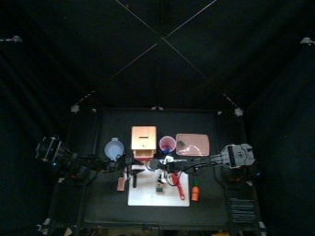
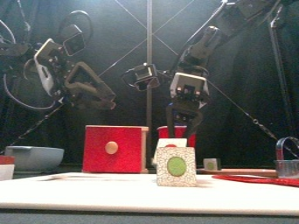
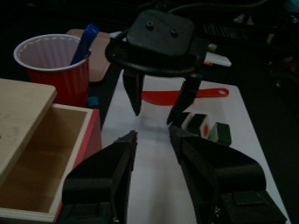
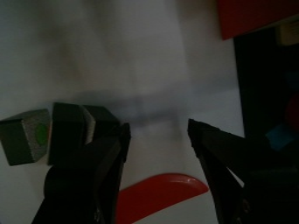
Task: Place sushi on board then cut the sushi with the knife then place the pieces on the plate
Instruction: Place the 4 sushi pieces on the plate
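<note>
Placing the pieces comes next, I judge. The flat white cutting board (image 1: pixel 157 197) is bare at its near end; the flat pink tray (image 1: pixel 194 144) waits far right. Right gripper (image 2: pixel 176 136) and left gripper (image 3: pixel 155 147) hang open, empty, the left by the drawer, the right near the dark green toy sushi roll (image 2: pixel 176 166) on the board; a sushi piece needs grasping.

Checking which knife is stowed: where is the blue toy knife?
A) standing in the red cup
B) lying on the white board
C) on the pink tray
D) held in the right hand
A: the left wrist view shows the blue knife standing in the red cup, while the red knife lies on the white board.
</note>
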Available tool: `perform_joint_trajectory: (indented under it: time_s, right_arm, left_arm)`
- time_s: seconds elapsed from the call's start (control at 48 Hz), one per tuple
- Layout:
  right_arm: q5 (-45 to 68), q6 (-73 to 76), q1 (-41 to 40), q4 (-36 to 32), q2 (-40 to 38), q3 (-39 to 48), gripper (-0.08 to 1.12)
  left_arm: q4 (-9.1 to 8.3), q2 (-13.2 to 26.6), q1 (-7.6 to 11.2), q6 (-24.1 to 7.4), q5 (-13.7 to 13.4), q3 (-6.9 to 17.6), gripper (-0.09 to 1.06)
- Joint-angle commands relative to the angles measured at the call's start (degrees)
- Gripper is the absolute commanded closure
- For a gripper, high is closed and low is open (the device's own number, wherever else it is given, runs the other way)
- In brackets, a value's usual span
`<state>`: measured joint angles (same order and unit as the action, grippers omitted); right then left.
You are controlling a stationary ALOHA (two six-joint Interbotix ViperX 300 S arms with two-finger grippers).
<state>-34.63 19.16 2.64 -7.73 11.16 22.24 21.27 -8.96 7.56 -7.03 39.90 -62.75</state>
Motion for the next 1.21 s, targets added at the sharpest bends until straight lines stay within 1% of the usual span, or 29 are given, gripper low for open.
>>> perform_joint_trajectory:
  time_s: [0.021, 0.667, 0.896, 1.042, 1.208]
  right_arm:
    - [-0.7, -0.1, 1.0, 0.9, -2.8, -1.0, 0.16]
    - [-3.5, 1.1, 1.5, 1.1, -4.7, -2.9, 0.16]
    - [-3.2, 1.1, 2.2, 4.7, -3.3, -3.6, 0.16]
    - [-2.8, 1.1, 2.3, 8.8, -2.8, -3.5, 0.16]
    - [-2.2, 1.2, 2.5, 10.5, -2.1, -3.5, 0.16]
  left_arm:
    - [0.09, -0.2, 0.09, -0.2, 0.2, 0.6, 0.21]
    - [0.09, -0.1, 0.09, -0.1, 0.2, 0.7, 0.21]
    - [0.09, 0.0, 0.18, -0.1, 0.2, 0.6, 0.21]
    - [0.09, 0.0, 0.18, -0.2, 0.2, 0.6, 0.21]
    - [0.09, -0.1, 0.18, -0.3, 0.2, 0.6, 0.21]
